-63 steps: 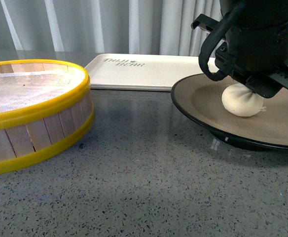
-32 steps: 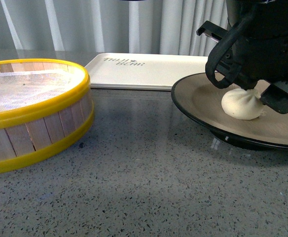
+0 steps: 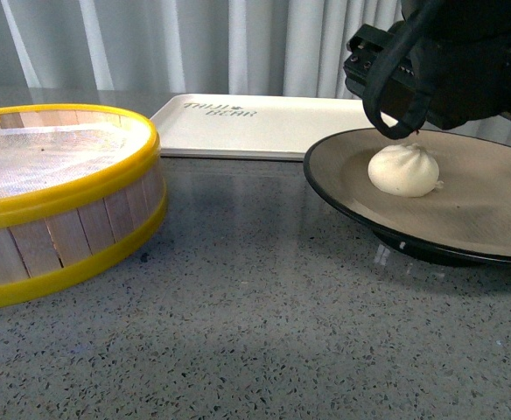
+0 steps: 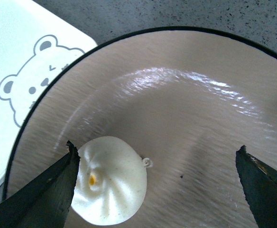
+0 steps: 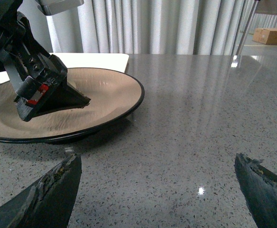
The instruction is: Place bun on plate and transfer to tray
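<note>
Finishing bun (image 3: 403,170) placement on plate (image 3: 343,206).
Hovering with left gripper (image 4: 156,149) spread, right gripper (image 5: 157,159) likewise apart; plate still on the table.

bun (image 3: 403,170): on plate (image 3: 487,223), just beside one left finger (image 4: 43,199)
tray (image 3: 273,131): behind plate
basket (image 3: 72,236): left of plate

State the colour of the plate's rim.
The plate has a black rim around a tan-beige inside; the left wrist view shows it best.
</note>
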You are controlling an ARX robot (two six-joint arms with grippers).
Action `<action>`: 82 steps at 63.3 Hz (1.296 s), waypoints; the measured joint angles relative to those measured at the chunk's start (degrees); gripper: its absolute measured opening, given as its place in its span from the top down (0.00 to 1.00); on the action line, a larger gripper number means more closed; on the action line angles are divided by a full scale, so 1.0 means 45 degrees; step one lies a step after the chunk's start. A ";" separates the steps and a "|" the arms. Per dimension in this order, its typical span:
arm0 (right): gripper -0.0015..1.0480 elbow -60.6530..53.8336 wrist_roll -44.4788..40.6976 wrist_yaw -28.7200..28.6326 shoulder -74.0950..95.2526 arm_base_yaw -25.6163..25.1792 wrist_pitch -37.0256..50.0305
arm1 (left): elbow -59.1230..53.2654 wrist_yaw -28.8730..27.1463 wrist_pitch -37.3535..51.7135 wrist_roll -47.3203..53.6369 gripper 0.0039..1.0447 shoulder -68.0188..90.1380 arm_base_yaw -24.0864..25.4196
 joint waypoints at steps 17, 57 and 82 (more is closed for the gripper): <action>0.08 0.0000 0.0000 0.0000 0.0000 0.0000 0.0000 | -0.0102 0.0117 0.0185 -0.0117 0.06 -0.0573 0.0345; 0.08 0.0000 0.0000 0.0000 0.0000 0.0000 0.0000 | -0.9656 0.0345 0.4070 -0.0976 0.06 -1.0389 0.4707; 0.08 0.0000 0.0000 -0.0010 0.0000 0.0000 0.0000 | -1.8180 0.1083 0.8272 -0.3502 0.67 -1.7544 0.9904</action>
